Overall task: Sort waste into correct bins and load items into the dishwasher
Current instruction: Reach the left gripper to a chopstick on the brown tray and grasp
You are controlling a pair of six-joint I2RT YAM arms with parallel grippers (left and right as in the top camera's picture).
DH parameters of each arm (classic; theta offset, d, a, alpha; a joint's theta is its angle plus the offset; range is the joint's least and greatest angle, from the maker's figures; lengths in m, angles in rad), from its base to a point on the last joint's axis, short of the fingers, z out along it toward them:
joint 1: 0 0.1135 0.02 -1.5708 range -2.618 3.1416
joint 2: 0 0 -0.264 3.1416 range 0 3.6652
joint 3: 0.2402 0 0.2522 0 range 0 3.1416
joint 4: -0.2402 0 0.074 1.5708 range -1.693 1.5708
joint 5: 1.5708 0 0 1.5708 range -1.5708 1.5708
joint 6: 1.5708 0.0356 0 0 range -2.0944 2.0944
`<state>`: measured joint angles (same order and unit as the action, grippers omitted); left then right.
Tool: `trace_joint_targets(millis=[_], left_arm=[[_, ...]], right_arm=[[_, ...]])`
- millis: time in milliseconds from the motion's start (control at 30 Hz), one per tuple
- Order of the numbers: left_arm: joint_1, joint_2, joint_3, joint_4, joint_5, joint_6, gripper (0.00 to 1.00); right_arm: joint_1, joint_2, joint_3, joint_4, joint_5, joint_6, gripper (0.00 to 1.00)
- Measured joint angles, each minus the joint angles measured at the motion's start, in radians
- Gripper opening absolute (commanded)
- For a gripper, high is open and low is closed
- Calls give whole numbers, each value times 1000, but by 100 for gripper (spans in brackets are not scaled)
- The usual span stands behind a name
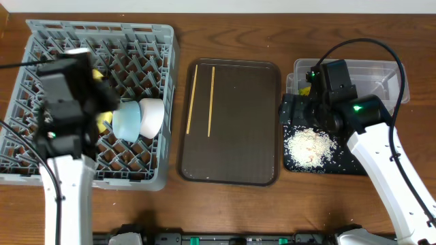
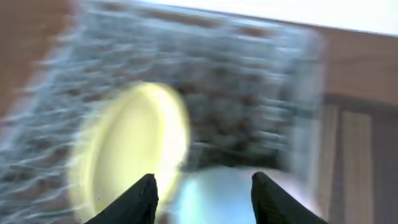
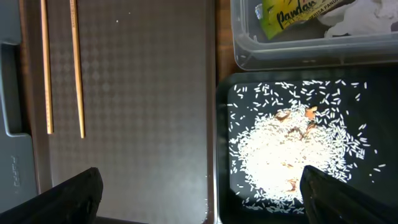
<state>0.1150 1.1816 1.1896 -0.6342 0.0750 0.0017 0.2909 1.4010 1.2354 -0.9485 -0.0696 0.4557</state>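
The grey dish rack (image 1: 41, 160) at left holds a yellow plate (image 1: 103, 121), a light blue bowl (image 1: 126, 120) and a white bowl (image 1: 152, 114). My left gripper (image 2: 202, 196) is open and empty above the plate (image 2: 127, 146) and blue bowl (image 2: 214, 193); its view is blurred. Two wooden chopsticks (image 1: 201, 99) lie on the brown serving tray (image 1: 245, 136). The rice scraps (image 1: 310, 145) lie in the black tray (image 1: 340, 165). The clear tub (image 3: 298, 53) holds the snack wrapper (image 3: 292, 14) and tissue (image 3: 364, 18). My right gripper (image 3: 202, 196) is open and empty over the brown tray's right edge.
The brown serving tray (image 3: 143, 106) lies between the rack and the two bins. The chopsticks (image 3: 61, 68) lie parallel at its left side. The clear tub (image 1: 381, 71) sits behind the black tray (image 3: 379, 93). The rack's corner (image 3: 9, 93) shows at the left of the right wrist view.
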Motion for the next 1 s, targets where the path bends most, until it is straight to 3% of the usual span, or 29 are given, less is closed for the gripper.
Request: trace_joint_targets(millis=[233,433,800,1000], left_arm=[[-280,114,0,-19,74,-96,49],[-442,389,0,148,11,-68,41],[-541,712,-1,366,-94,-30,37],[-550,793,-1,368,-88,-81,19]], right_arm=[[0,0,0,2,0,0,99],[0,0,0,3,1,0,99],[0,0,0,1,3,0,99],[0,0,0,4,3,0,99]])
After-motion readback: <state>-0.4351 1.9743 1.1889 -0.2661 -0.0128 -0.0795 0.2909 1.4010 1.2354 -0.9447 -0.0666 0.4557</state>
